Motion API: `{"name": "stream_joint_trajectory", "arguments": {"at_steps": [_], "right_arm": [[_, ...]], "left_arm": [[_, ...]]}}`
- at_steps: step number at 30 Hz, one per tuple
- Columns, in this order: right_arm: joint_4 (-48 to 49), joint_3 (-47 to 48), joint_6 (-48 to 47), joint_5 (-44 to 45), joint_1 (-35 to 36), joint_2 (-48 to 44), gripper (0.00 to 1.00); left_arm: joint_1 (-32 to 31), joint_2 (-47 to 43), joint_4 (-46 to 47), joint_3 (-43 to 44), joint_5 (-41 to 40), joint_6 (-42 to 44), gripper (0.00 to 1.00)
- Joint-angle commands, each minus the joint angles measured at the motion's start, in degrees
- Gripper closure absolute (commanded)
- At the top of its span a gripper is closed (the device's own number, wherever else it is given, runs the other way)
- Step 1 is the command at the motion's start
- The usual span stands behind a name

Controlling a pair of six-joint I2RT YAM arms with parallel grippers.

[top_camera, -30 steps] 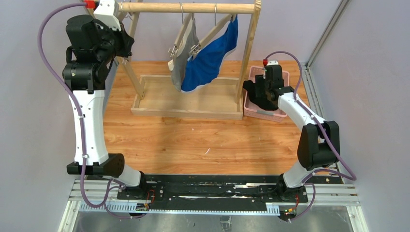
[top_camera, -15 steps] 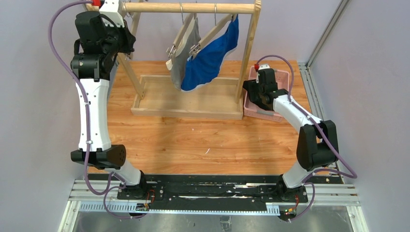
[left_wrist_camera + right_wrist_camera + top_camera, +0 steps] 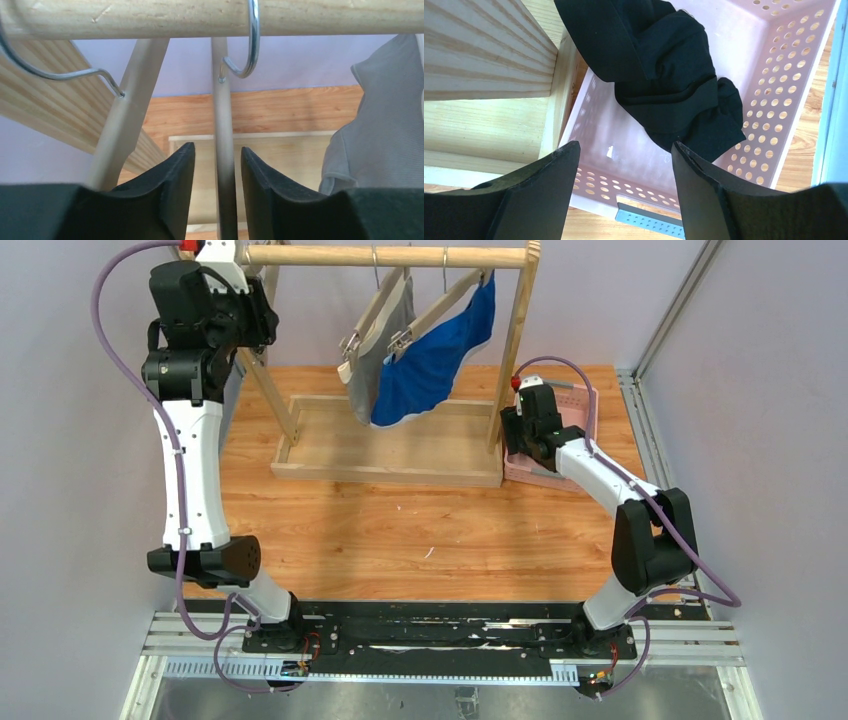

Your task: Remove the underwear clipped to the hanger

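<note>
Ref = rack rail. Grey briefs & blue briefs hang under the rail on hangers. Black briefs lie in pink basket by the rack's R post. Cloth looks light, limp, not fragile; prob. best pinched just below a clip. Left gripper: narrow gap straddling a bare hanger arm under the rail, not clamped. Right gripper: wide, empty, over the basket.

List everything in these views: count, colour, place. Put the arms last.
rack: one, pale wood, a rail over a tray base, far side of the table
hangers: two carrying cloth on the rail, pale wood with metal hooks and clips; two more hooks show in the left wrist view
grey briefs: one, clipped to the left hanger
blue briefs: one, royal blue, clipped to the right hanger
black briefs: one, lying in the basket
basket: one, pink, perforated, right of the rack
table: one, orange-brown wood
left gripper: open, astride a bare hanger arm below the rail
right gripper: open, above the basket
</note>
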Motion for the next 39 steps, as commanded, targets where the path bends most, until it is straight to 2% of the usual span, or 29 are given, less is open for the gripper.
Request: {"name": "stream_joint_trajectory", "arguments": {"at_steps": [1, 9, 15, 22, 26, 28, 34, 39], "right_arm": [[-0.1, -0.7, -1.6, 2.8, 0.8, -2.0, 0.31], [-0.2, -0.2, -2.0, 3.6, 0.8, -2.5, 0.30], [-0.1, -0.9, -2.0, 3.4, 0.8, -3.1, 0.30], [-0.4, -1.4, -2.5, 5.6, 0.8, -5.5, 0.30], [-2.3, -0.7, -1.5, 6.7, 0.8, -8.4, 0.30], [-3.2, -0.4, -0.8, 6.8, 0.9, -10.5, 0.30], [-4.0, -0.6, -0.7, 8.8, 3.2, -18.5, 0.30], [-5.9, -0.6, -1.0, 11.2, 6.1, -24.2, 0.30]], "left_arm": [[0.4, -3.6, 0.9, -0.2, -1.3, 0.1, 0.47], [0.4, -8.3, 0.8, -2.6, -3.6, 1.6, 0.29], [0.4, -11.2, -0.9, -2.3, -5.8, 1.4, 0.22], [0.4, -16.8, -1.4, -1.3, -5.8, 1.0, 0.25], [0.2, -17.8, -1.4, -0.2, 4.8, -1.4, 0.27], [-2.1, -17.3, -1.4, 0.4, 6.0, -1.5, 0.26], [-14.8, -10.7, -1.3, 5.1, 1.5, 0.5, 0.24], [-16.7, -1.5, -1.2, 14.1, 1.0, -0.7, 0.24]]}}
